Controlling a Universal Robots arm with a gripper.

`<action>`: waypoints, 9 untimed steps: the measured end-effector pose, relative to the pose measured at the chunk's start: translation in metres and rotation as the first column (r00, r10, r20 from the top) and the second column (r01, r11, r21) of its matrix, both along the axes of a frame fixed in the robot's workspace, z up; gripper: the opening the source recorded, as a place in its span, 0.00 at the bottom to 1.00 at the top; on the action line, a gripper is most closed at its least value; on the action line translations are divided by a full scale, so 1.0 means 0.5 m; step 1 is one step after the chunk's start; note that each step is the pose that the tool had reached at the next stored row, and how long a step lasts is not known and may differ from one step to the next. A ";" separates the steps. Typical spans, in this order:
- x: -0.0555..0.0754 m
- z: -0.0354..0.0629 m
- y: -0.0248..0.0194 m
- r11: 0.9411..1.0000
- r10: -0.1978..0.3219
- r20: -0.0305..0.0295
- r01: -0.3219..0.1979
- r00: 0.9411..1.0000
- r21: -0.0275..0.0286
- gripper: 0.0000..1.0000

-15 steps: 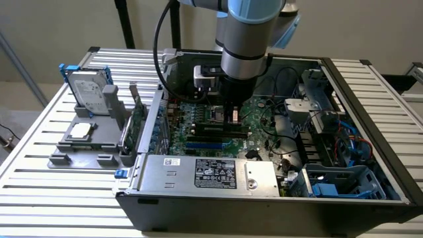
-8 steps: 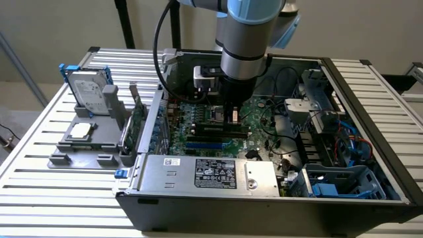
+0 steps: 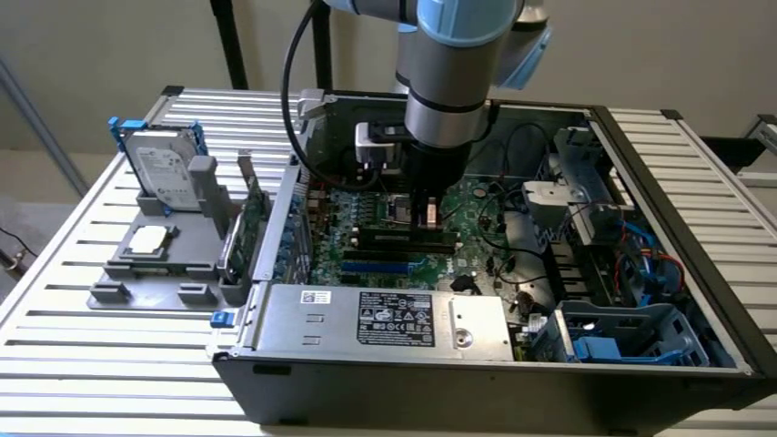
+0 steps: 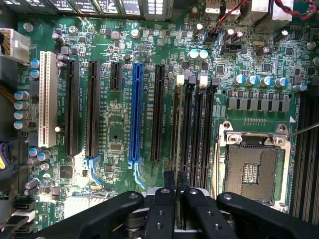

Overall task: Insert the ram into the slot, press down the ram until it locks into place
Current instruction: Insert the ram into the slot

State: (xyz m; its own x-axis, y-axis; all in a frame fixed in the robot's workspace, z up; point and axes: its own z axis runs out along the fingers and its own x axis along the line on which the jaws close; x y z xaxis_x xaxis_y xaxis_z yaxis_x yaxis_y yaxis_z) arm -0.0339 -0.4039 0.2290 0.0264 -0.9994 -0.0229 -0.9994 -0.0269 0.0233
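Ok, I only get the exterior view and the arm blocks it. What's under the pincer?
Observer: The pincer hangs over the black memory slots, right beside the CPU socket.
Operator: Is a chip in the socket?
Observer: No, the CPU socket is empty.
Operator: What's at the slots' ends?
Observer: Two white latch tabs sit at the ends away from the pincer.

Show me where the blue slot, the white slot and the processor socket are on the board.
blue slot (image 4: 135, 112), wrist view, middle of its long body.
white slot (image 4: 46, 97), wrist view, middle of its body.
processor socket (image 4: 250, 172), wrist view, centre of its pin field.
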 end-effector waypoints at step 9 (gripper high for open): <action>-0.002 -0.002 0.0010 1.000 0.000 0.000 0.000 1.000 0.002 0.13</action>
